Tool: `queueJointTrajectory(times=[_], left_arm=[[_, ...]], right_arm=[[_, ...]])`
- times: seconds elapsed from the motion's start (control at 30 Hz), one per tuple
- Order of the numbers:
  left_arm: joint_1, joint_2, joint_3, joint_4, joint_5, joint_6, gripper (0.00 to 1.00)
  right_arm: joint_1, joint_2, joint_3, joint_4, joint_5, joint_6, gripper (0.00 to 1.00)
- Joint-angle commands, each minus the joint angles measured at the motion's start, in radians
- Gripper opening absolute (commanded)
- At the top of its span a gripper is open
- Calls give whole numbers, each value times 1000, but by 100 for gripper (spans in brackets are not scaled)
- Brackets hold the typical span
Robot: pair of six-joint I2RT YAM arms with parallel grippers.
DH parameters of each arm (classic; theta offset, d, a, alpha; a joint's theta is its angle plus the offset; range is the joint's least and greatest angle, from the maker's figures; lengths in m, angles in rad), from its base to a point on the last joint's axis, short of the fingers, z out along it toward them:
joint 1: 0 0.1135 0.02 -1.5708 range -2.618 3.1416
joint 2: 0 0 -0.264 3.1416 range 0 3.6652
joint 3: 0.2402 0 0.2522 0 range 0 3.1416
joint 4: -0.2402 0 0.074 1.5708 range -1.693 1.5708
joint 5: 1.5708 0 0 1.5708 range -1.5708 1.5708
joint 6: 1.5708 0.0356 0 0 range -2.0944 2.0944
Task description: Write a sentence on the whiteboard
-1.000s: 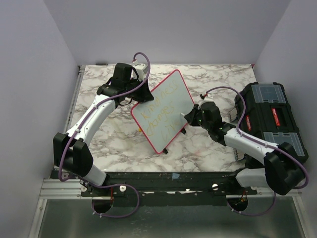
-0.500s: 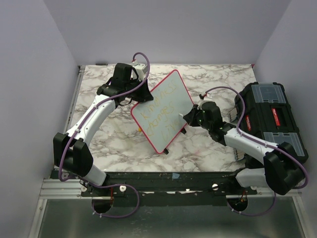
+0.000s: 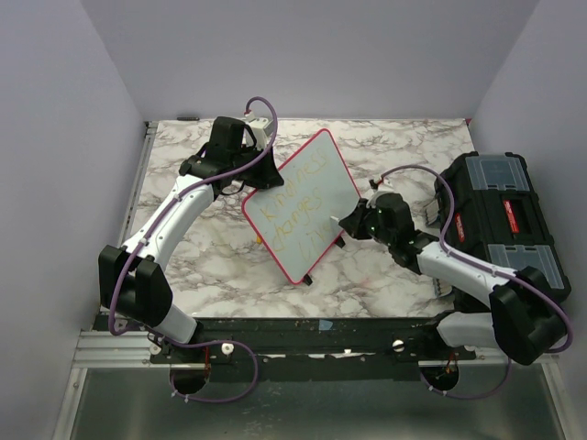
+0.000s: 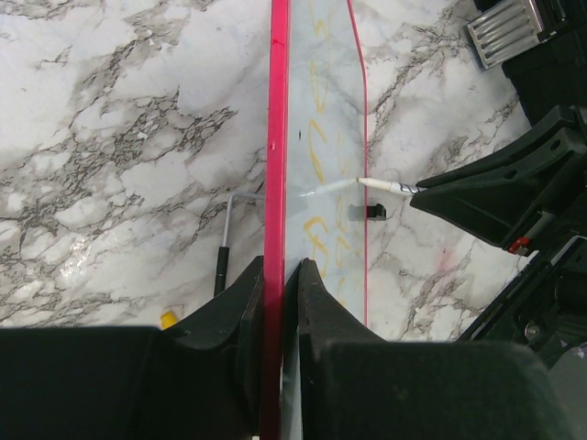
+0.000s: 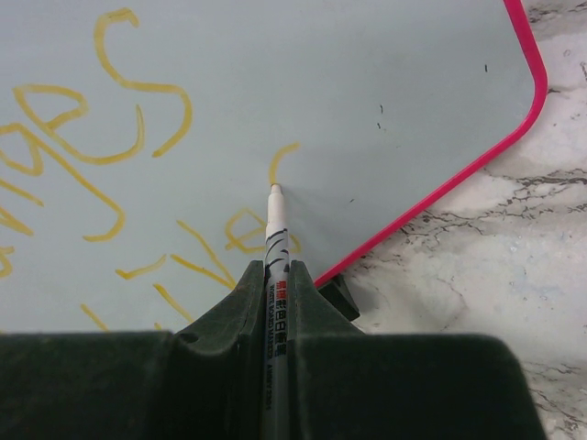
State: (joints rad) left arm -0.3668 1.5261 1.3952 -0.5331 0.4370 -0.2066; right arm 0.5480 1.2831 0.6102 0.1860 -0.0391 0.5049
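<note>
Top external view: a marbled table point(image 3: 211, 266) stands between plain lavender walls point(image 3: 321, 55). There are two arms point(image 3: 174, 220), one whiteboard point(image 3: 303, 206), one marker point(image 5: 275, 229) and one black toolbox point(image 3: 500, 215) at the right. The left gripper point(image 4: 280, 275) pinches the whiteboard's red edge, holding it tilted mid-table. The right gripper point(image 5: 275, 280) clamps the marker, whose tip touches the whiteboard beside the yellow sentence point(image 5: 110, 156).
</note>
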Motion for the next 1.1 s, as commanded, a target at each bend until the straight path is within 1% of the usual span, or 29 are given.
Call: queueJointTrajectory(times=[0.0, 0.53, 1.07], left_arm=[[-7, 11, -15, -82, -139, 141, 0], [-7, 12, -15, -81, -140, 142, 0], [-7, 10, -21, -82, -142, 142, 0]], right_arm=[[8, -1, -33, -36, -22, 6, 1], [9, 52, 7, -79, 121, 2, 1], [8, 36, -21, -100, 66, 9, 1]])
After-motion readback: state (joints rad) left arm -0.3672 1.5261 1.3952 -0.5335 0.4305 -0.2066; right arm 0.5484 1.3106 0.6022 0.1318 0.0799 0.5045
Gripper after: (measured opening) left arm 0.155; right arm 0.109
